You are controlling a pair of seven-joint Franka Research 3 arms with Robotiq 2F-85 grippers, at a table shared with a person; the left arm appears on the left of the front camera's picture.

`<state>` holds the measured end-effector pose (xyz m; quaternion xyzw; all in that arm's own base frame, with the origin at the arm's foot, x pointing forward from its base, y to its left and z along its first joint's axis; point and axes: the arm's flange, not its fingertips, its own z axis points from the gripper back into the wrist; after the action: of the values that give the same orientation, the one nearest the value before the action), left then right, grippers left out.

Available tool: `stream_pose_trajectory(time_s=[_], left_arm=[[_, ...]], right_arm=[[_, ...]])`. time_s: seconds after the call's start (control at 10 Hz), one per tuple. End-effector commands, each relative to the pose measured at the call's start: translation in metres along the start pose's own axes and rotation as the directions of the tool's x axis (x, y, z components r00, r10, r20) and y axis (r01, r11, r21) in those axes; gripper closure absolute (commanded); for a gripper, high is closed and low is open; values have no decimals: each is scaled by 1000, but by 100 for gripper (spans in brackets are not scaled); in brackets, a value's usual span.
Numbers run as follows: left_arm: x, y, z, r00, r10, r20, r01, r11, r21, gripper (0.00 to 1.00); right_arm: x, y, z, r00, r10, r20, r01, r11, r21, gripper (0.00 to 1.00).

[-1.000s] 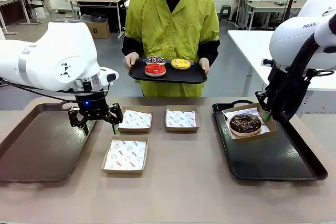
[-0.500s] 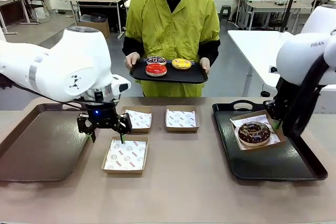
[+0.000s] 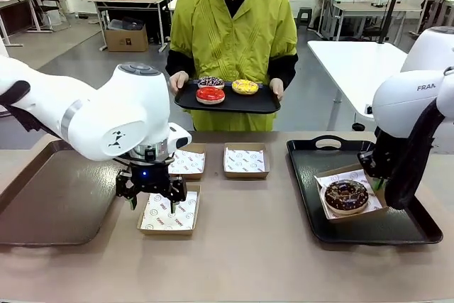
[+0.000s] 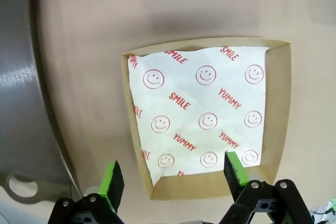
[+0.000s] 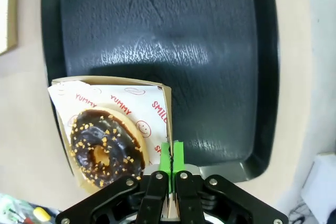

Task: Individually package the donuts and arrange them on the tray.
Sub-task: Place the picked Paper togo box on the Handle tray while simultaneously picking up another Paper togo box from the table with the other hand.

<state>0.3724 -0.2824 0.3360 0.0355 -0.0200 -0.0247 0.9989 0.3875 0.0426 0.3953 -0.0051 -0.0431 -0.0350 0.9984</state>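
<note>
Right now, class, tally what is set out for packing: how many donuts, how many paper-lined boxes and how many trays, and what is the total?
Donuts: 4
Paper-lined boxes: 4
Trays: 3
Total: 11

A lab hall: white work tables (image 3: 355, 62) on a grey floor (image 3: 67, 47), cardboard box (image 3: 128, 37) under one.

Brown tabletop (image 3: 269, 253) across the lower frame. Directly on it: dark tray (image 3: 50, 204) at left, black tray (image 3: 397, 230) with end handle at right. Three paper-lined cardboard boxes center-left, not touching: two side by side farther back (image 3: 191, 164) (image 3: 246, 160), one nearer (image 3: 186, 215).
</note>
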Motion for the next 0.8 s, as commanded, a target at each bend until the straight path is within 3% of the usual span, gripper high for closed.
stream_pose_trajectory(time_s=[0.0,0.2,0.7], left_arm=[[-2,1,-11,998,36,51,-35,999,-14,0],[-3,7,-17,997,17,69,-12,998,-67,0],[0,24,-14,996,31,85,-26,998,-57,0]], right_arm=[[0,4,-20,999,-27,-22,27,1000,5,99],[8,9,-30,998,-28,-57,28,1000,8,99],[14,13,-32,997,-42,-64,45,998,41,99]])
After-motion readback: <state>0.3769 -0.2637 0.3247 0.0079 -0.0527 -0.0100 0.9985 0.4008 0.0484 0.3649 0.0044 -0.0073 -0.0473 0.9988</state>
